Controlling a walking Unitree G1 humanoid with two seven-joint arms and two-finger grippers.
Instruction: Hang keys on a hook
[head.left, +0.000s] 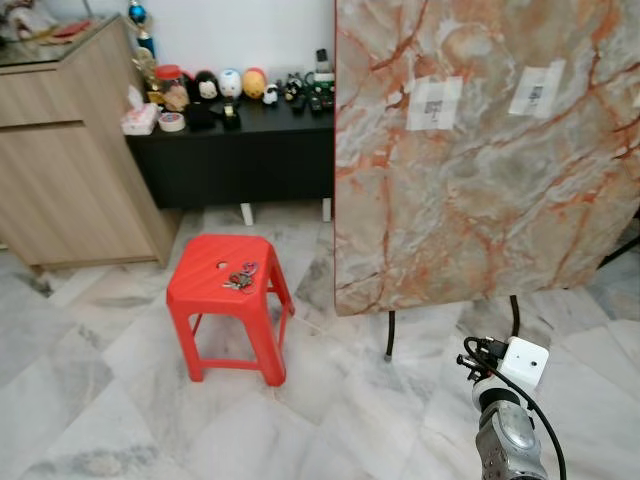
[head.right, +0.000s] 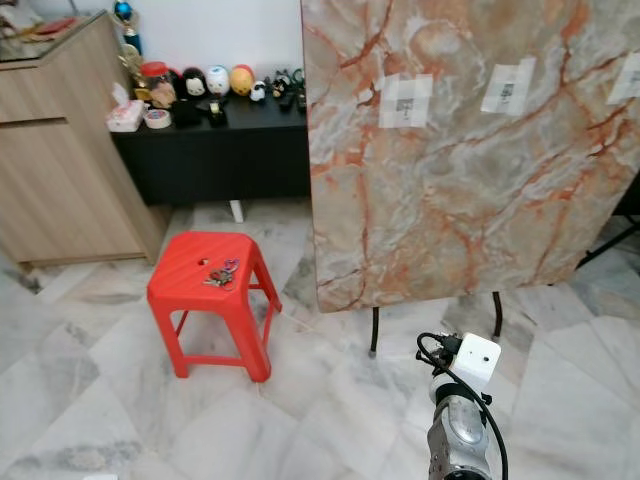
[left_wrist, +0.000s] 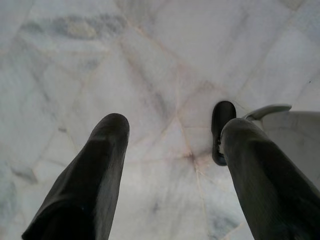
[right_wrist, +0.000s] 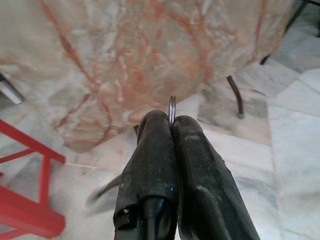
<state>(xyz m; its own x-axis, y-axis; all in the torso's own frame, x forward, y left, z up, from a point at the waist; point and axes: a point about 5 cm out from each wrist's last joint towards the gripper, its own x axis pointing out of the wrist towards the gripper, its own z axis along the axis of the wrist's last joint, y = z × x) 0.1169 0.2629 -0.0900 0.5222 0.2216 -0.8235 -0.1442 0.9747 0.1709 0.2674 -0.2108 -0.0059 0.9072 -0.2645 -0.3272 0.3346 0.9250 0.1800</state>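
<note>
My right gripper (right_wrist: 171, 120) is shut on a thin metal key ring (right_wrist: 172, 107) that sticks out between its fingertips. A blurred grey shape (right_wrist: 102, 192) hangs beside the fingers; I cannot tell what it is. It points at a tilted marble-patterned board (head.left: 480, 160) with three white taped patches (head.left: 433, 103); no hook can be made out. A bunch of keys (head.left: 241, 277) lies on a red plastic stool (head.left: 215, 262). My right wrist (head.left: 510, 400) is low, at the board's foot. The left gripper (left_wrist: 172, 127) hangs open over the floor.
The board stands on thin black legs (head.left: 389, 335). A black low cabinet (head.left: 235, 150) with figurines runs along the back wall. A wooden cupboard (head.left: 70, 150) stands at the left. The floor is pale marble tile (head.left: 120, 400).
</note>
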